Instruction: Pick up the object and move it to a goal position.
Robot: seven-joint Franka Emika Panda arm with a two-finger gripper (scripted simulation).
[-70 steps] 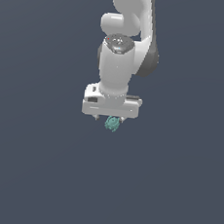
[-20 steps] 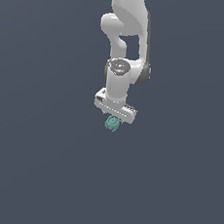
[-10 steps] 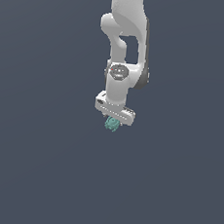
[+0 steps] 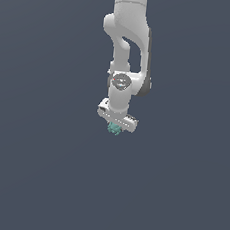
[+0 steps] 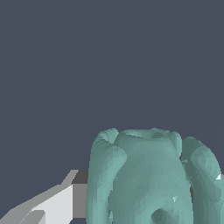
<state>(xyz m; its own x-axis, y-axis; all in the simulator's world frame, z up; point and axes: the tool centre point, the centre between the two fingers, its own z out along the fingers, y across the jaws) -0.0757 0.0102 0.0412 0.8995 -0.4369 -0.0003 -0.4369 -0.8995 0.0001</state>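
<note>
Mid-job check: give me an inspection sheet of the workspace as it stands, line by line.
Surface: plain dark grey-blue all round; no table edge or marks seen.
Job's things: teal knobbly object sits at the pincer's tip; it fills much of the wrist view.
Clutter: nothing seen.
Grippers: white pincer points down, slightly tilted, shut on the object; one finger shows beside it.
Cables: nothing seen.
Surroundings: nothing seen; no goal marker visible.

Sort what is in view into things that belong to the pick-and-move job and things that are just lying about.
Part of the job:
- the teal-green knobbly object, sitting right under the gripper, one finger against its side
- the white gripper
- the Panda arm carrying it

Lying about:
- nothing; only plain dark grey background shows, and no goal marker is visible
</note>
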